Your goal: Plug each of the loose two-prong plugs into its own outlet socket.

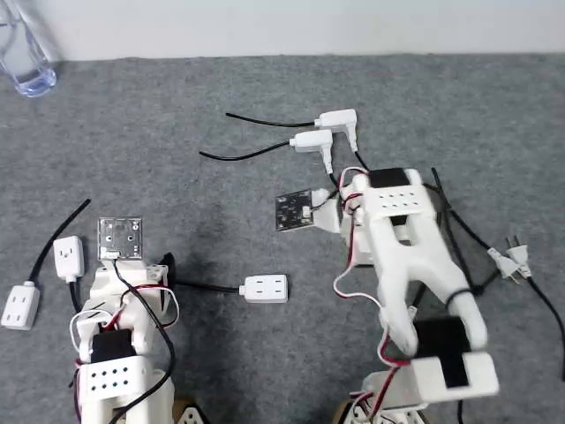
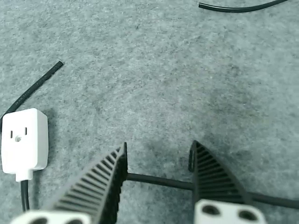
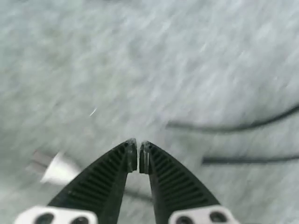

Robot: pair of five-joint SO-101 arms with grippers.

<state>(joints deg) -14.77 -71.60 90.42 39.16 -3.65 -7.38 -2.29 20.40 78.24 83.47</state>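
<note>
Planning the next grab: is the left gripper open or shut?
Open: the left gripper's fingers stand apart, and a black cord on the mat shows across the gap between them.

White printed left arm [image 1: 119, 375], lower left, and right arm [image 1: 408, 265], lower right: black servo blocks [image 1: 439, 340], red-white-black wiring [image 1: 351, 287], black ribbed triangular fingers [image 2: 103, 182], white bases.

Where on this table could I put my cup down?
Bare felt lies between the glass and the two white plugs, and far right past those plugs. Crowded: sockets by the left arm, cords around the right arm.
</note>
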